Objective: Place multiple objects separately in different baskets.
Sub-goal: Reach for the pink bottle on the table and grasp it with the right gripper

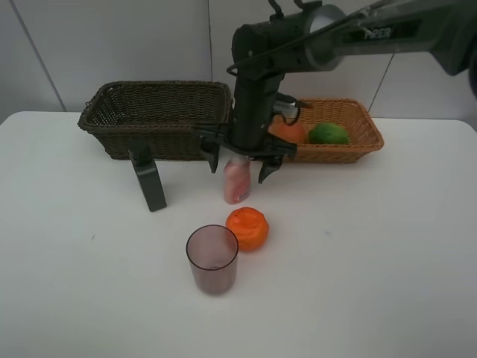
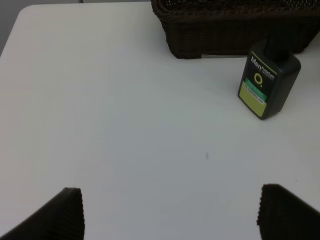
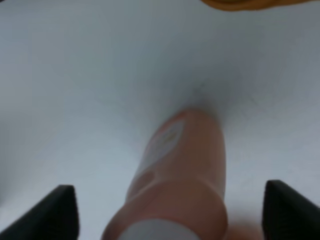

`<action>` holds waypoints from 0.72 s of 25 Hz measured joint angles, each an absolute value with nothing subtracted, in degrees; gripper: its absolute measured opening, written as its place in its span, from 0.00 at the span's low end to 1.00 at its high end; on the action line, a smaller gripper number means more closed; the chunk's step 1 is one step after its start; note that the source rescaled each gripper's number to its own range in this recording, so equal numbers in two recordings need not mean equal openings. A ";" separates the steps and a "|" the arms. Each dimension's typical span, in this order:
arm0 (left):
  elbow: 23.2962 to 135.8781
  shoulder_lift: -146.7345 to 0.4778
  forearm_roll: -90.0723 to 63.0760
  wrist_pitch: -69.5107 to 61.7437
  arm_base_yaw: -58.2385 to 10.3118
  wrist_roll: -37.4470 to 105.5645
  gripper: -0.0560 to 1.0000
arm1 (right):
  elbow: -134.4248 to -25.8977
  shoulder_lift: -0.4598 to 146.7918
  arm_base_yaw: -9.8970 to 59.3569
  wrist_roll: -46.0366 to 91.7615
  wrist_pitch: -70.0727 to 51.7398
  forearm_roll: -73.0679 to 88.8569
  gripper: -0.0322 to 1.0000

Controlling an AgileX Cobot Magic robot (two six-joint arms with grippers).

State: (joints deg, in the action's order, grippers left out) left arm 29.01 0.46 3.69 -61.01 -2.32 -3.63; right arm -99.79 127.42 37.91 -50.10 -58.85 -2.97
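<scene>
Now the right end effector (image 1: pixel 240 160) hangs wide open over the pink bottle (image 1: pixel 237 183), one finger on each side, ready to squeeze it. The bottle stands on the surface (image 1: pixel 373 261), just in front of the dark basket (image 1: pixel 156 112) and the light basket (image 1: pixel 350 149). The left end effector (image 2: pixel 175 215) is wide open too and holds nothing.

Landmark: centre bottle (image 1: pixel 237 181), on table (image 1: pixel 373 261).
- Citrus (image 1: pixel 247 227): just before it.
- Cup (image 1: pixel 212 258): before-left, beside citrus.
- Labelled bottle (image 1: pixel 149 179): left.
- Deep basket (image 1: pixel 156 119): behind-left.
- Shallow basket (image 1: pixel 350 153): behind-right; holds peach-like fruit (image 1: pixel 291 133) and lime-like fruit (image 1: pixel 329 134).
</scene>
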 joint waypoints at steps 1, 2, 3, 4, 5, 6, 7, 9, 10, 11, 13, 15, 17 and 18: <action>29.01 0.46 3.69 -61.01 -2.32 -3.63 0.91 | -99.79 127.56 37.91 -50.10 -58.85 -2.97 0.42; 29.01 0.46 3.69 -61.01 -2.32 -3.63 0.91 | -99.79 127.64 37.91 -50.10 -58.92 -2.97 0.24; 29.01 0.46 3.69 -61.01 -2.32 -3.63 0.91 | -99.79 127.64 37.91 -50.10 -58.92 -2.98 0.09; 29.01 0.46 3.69 -61.01 -2.32 -3.63 0.91 | -99.79 127.64 37.91 -50.19 -58.92 -2.89 0.03; 29.01 0.46 3.69 -61.01 -2.32 -3.63 0.91 | -99.79 127.64 37.91 -50.19 -58.92 -2.89 0.03; 29.01 0.46 3.69 -61.01 -2.32 -3.63 0.91 | -99.79 127.64 37.91 -50.19 -58.97 -2.89 0.03; 29.01 0.46 3.69 -61.01 -2.32 -3.63 0.91 | -99.79 127.64 37.91 -50.19 -58.97 -2.89 0.03; 29.01 0.46 3.69 -61.01 -2.32 -3.63 0.91 | -99.79 127.64 37.91 -50.19 -58.97 -2.94 0.03; 29.01 0.46 3.69 -61.01 -2.32 -3.63 0.91 | -99.79 127.64 37.91 -50.19 -58.97 -2.94 0.03; 29.01 0.46 3.69 -61.01 -2.32 -3.63 0.91 | -99.79 127.64 37.91 -50.19 -58.97 -2.94 0.03; 29.01 0.46 3.69 -61.01 -2.32 -3.63 0.91 | -99.79 127.64 37.91 -50.19 -58.97 -2.99 0.03; 29.01 0.46 3.69 -61.01 -2.32 -3.63 0.91 | -99.79 127.64 37.91 -50.25 -58.97 -2.99 0.03; 29.01 0.46 3.69 -61.01 -2.32 -3.63 0.91 | -99.79 127.64 37.91 -50.30 -58.97 -2.99 0.03; 29.01 0.46 3.69 -61.01 -2.32 -3.63 0.91 | -99.79 127.64 37.91 -50.25 -59.03 -2.99 0.03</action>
State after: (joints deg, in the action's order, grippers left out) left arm 29.01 0.46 3.69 -61.01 -2.32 -3.63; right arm -99.79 127.64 37.91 -50.25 -59.03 -2.99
